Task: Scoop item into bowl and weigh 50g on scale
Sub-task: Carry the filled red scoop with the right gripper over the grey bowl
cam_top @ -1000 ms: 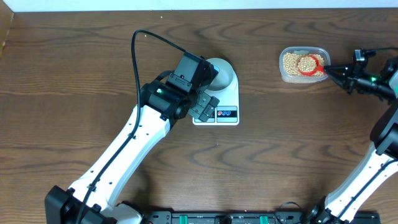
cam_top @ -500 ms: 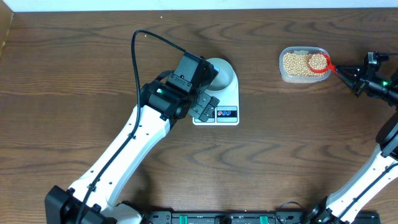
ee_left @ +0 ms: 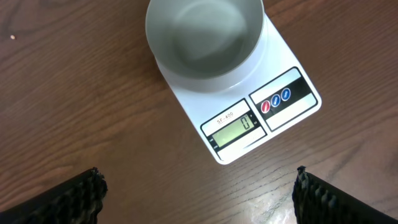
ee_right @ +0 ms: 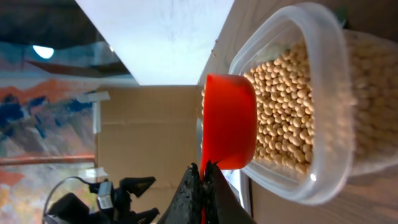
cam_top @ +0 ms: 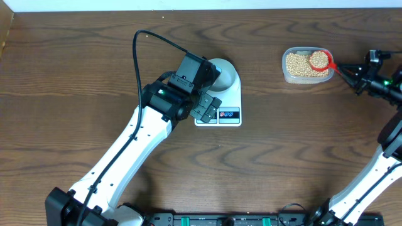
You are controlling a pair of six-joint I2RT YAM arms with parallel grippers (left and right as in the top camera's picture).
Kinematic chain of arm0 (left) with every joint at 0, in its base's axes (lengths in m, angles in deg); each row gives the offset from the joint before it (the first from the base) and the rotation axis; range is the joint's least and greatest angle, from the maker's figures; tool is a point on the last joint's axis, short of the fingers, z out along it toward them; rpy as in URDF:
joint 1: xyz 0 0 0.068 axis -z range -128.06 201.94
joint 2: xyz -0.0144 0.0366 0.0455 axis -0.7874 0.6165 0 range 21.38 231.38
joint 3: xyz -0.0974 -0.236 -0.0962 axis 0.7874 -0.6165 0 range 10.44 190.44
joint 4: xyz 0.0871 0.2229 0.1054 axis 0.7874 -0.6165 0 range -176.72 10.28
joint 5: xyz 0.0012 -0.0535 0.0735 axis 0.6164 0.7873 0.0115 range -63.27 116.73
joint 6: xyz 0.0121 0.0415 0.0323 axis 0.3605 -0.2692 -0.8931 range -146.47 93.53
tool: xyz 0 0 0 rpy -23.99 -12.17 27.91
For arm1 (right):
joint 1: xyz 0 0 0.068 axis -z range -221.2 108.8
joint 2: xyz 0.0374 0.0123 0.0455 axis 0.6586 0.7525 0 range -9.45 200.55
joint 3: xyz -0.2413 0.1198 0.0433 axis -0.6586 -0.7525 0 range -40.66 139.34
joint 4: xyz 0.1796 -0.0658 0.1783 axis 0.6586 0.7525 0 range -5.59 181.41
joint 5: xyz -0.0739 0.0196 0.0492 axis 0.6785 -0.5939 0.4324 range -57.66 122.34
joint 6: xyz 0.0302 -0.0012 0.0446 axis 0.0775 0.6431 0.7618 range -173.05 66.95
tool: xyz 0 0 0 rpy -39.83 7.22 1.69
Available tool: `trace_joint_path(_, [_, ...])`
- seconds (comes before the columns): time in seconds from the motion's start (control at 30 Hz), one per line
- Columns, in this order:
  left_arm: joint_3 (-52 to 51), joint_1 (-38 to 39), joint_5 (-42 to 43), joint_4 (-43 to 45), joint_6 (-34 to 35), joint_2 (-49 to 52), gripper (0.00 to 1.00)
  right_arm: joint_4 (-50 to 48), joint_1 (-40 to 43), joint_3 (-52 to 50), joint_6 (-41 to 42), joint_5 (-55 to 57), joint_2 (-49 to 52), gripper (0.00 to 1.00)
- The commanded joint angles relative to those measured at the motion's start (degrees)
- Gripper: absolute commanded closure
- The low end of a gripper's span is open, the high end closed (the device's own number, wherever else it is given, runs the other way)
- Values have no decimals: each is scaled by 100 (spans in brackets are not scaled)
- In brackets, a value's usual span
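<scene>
The pale blue-grey bowl (cam_top: 224, 75) (ee_left: 204, 38) stands empty on the white scale (cam_top: 227, 104) (ee_left: 249, 106), whose display reads 0. My left gripper (ee_left: 198, 194) is open above the scale. Tan-yellow beans (cam_top: 300, 64) (ee_right: 292, 106) fill a clear plastic tub (cam_top: 286, 73) (ee_right: 323, 93) at the back right. My right gripper (cam_top: 349, 74) (ee_right: 203, 180) is shut on the handle of a red scoop (cam_top: 320, 61) (ee_right: 229, 121). The scoop holds beans and sits over the tub's right end.
The left arm (cam_top: 125, 157) reaches diagonally from the front left to the scale. The right arm (cam_top: 377, 163) comes up along the right edge. The table's back edge lies close behind the tub.
The right gripper drew the scoop from the tub's middle toward its right end with beans in it, then eased slightly back left. The left arm has not moved.
</scene>
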Motion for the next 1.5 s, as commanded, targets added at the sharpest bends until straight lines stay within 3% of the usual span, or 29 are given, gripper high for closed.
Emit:
trace_joint_path(0.0, [-44,-24,-31,-22,50,4,2,-44,-203,0,-133,-129,-428,99])
trace_joint_path(0.3, [-44,-24,-31,-22,50,4,2,-155,-520,0,275,-481,-693,99])
trace_joint_path(0.6, [-44,-24,-31,-22,50,4,2,-234,-1344,0,448,-485,-693,99])
trace_joint_path(1.23, [-44,-24,-31,-22,50,4,2,-2367,-2903,0,2481,-184,-693,99])
trace_joint_path(1.47, [-44,-24,-31,-22,50,4,2,-2643,-3305,0,2719,48,-693,99])
